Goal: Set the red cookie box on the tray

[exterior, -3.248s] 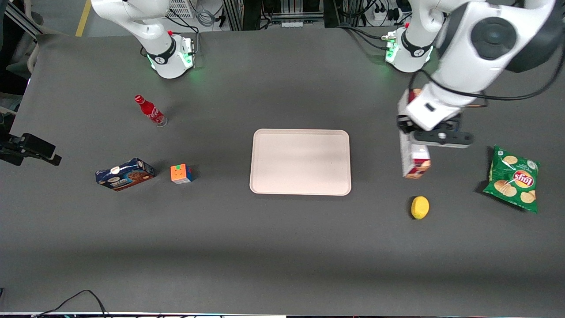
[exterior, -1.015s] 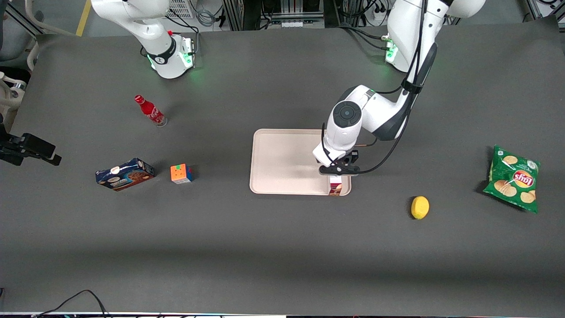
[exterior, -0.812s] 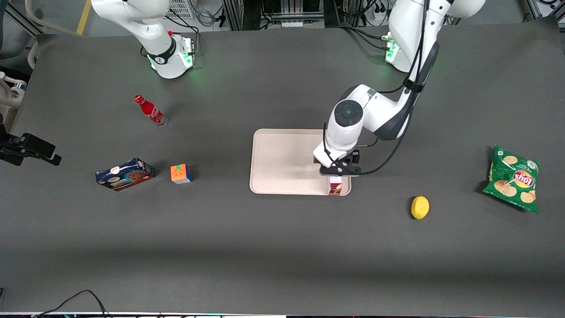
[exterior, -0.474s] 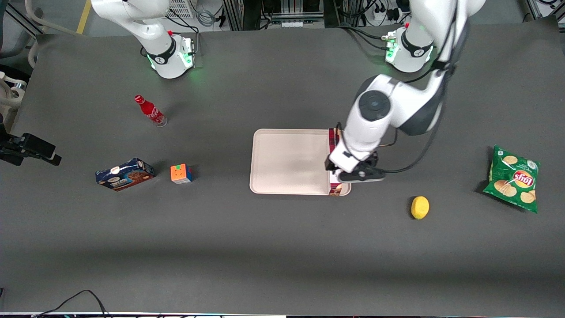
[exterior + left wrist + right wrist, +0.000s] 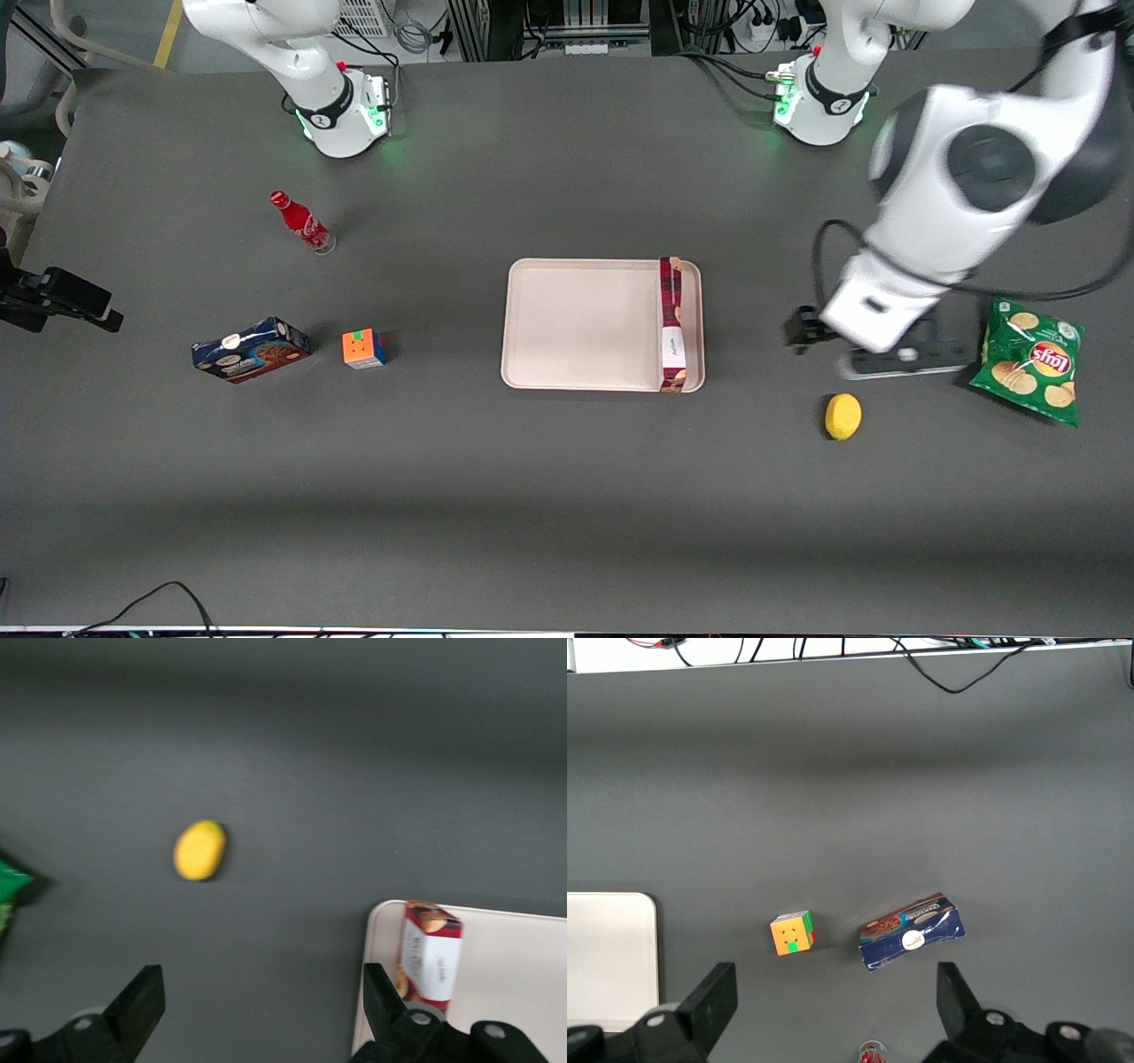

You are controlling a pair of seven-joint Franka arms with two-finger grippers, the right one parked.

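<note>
Red cookie box [image 5: 672, 324] is where we begin: we see it lying flat inside the tray [image 5: 585, 324], stretched along the short side that faces the working arm's end of the table, its white label panel up. Nothing holds it. Half a second earlier our gripper was directly over that box; now the carton rests alone, so we judge the placing done and only the retreat left.

Going on toward the working arm's end, we find the gripper [image 5: 890, 354] lifted clear, well apart from the tray, hanging above bare table between the lemon [image 5: 842, 416] and the chips bag [image 5: 1029, 358]. In the wrist view its fingers [image 5: 137, 1010] stand wide apart with nothing between them, and the box's end [image 5: 431, 952] shows on the tray corner [image 5: 381, 930].

Against the earliest frame, the carton then hung in our gripper out by the working arm's end and the tray lay bare. The soda bottle [image 5: 301, 221], blue cookie box [image 5: 250, 349] and cube [image 5: 364, 348] sit as they did.
</note>
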